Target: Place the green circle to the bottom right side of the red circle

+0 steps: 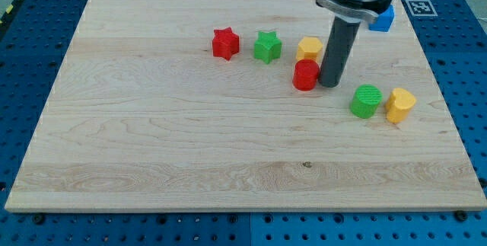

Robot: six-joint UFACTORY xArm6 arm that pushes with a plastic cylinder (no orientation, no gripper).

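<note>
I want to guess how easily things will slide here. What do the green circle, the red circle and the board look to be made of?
Green circle: probably plastic, matte, with fine ridges across its top, perhaps 3D-printed. Red circle: likely the same plastic, a smooth, evenly coloured surface. Board: pale wood with visible grain lines, unvarnished-looking.

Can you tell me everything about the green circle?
The green circle is a short, round block, bright green, with fine ridges across its flat top; it looks like plastic. It stands upright on the wooden board, toward the view's right. A yellow block sits close on its right, touching or nearly so; I cannot tell which. The red circle lies up and to its left, apart from it. My tip rests beside the red circle, not touching the green one.
</note>
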